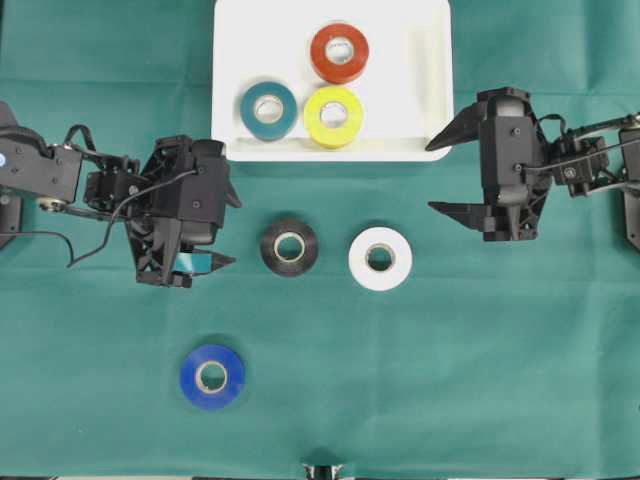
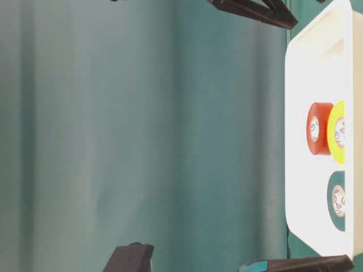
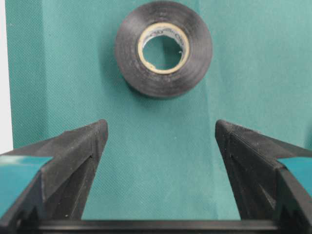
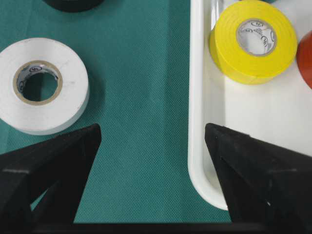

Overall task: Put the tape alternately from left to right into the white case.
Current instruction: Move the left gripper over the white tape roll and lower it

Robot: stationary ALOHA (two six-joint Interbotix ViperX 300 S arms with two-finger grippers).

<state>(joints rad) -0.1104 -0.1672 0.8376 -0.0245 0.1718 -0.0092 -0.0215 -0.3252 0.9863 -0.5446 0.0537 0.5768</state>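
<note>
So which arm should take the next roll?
Probably left: its open tool points straight at the black roll, close ahead. The right tool, also open, straddles the white case's rim.

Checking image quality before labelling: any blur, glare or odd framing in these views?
Overhead: sharp, evenly lit, white tray nearly washed out. Table-level: turned sideways, cloth soft, tray bright. Left wrist: black roll crisp, near fingers slightly soft. Right wrist: sharp, soft shadows.

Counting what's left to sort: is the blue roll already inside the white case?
No: in the overhead view the blue roll lies on the green cloth, well outside the white case.
</note>
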